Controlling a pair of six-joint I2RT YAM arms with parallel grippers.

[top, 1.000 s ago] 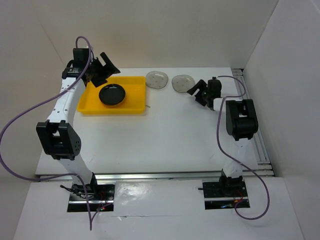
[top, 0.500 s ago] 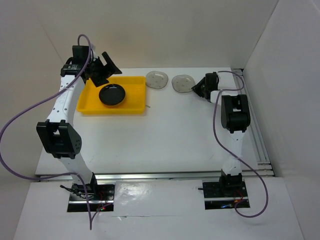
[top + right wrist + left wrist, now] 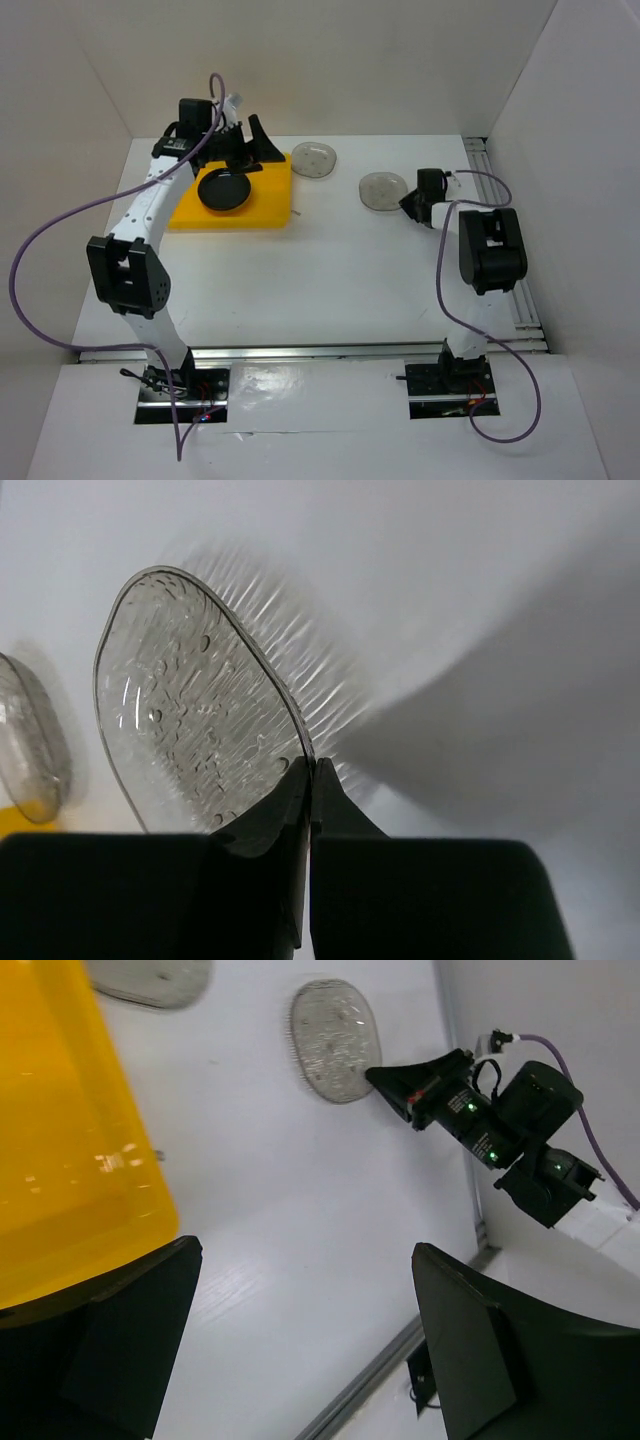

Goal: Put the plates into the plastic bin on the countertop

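The plastic bin [image 3: 268,190] is a yellow tray at the back left of the countertop [image 3: 320,270], with a glossy black plate [image 3: 224,188] inside. My left gripper [image 3: 252,150] hovers open over the bin's far right corner, nothing between its fingers [image 3: 470,1350]. My right gripper [image 3: 405,203] is shut on the rim of a translucent grey plate [image 3: 382,189], which tilts off the surface in the right wrist view [image 3: 190,720]. A second grey plate [image 3: 314,159] lies flat next to the bin.
White walls enclose the countertop on three sides. A metal rail [image 3: 500,250] runs along the right edge by the right arm. The bin's yellow wall [image 3: 60,1160] fills the left of the left wrist view.
My right gripper closed on the grey plate's rim and drew it nearer and to the right. My left arm swung right, from the bin's left end to its far right corner.
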